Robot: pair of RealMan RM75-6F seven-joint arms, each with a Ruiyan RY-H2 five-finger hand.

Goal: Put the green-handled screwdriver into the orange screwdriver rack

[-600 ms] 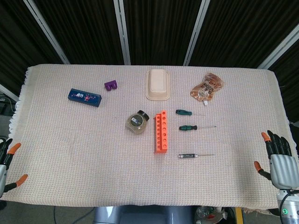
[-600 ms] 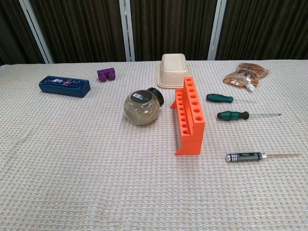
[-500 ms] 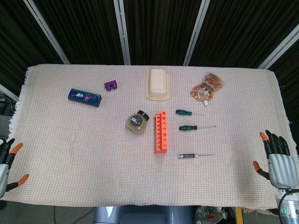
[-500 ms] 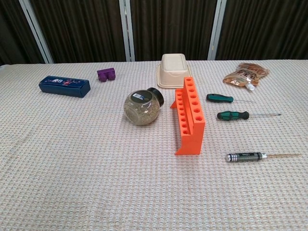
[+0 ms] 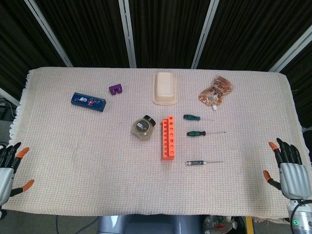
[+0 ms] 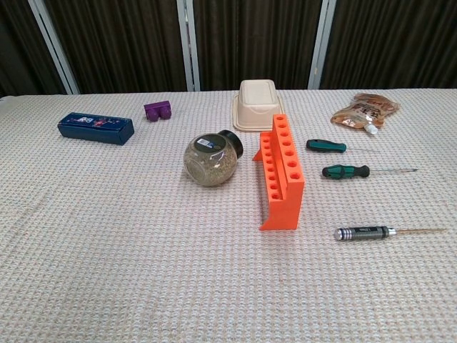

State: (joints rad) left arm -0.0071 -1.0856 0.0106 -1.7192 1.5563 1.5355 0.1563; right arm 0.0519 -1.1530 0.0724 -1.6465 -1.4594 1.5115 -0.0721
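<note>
Broadly, the counter [image 5: 73, 146] carries everything under a woven cloth; the orange screwdriver rack [image 5: 168, 138] stands near its middle, long axis running toward the far edge; just right of it two green-handled screwdrivers lie crosswise, handles toward the rack and shafts pointing right, the longer [image 5: 197, 133] nearer, the shorter [image 5: 191, 117] behind; the right hand [image 5: 289, 168] and left hand [image 5: 9, 168] sit at the near corners, fingers spread, holding nothing.

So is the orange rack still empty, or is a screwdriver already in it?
Empty. The orange rack stands upright with every hole showing open, and both green-handled screwdrivers lie flat on the cloth to its right.
</note>
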